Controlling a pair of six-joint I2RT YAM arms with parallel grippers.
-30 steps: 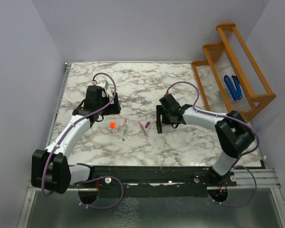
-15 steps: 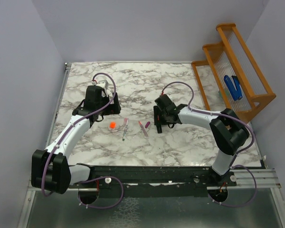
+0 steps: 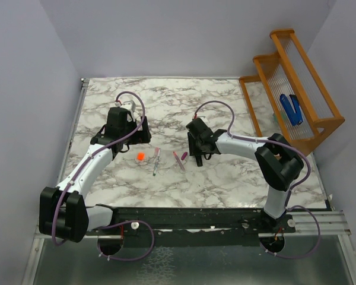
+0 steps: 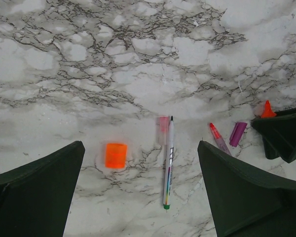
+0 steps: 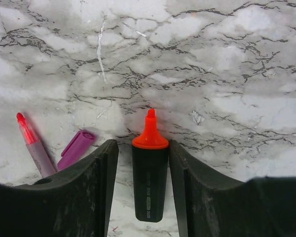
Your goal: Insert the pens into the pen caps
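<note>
One stubby black orange-tipped marker (image 5: 149,183) between my right gripper's closing fingers; left gripper (image 4: 140,148) apart above bright-orange plastic cap (image 4: 116,155).

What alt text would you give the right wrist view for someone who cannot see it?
The right gripper is closing around a stubby black marker, orange tip pointing away over the marble table. To its left a pink pen and a magenta cap lie close together on the marble.
</note>
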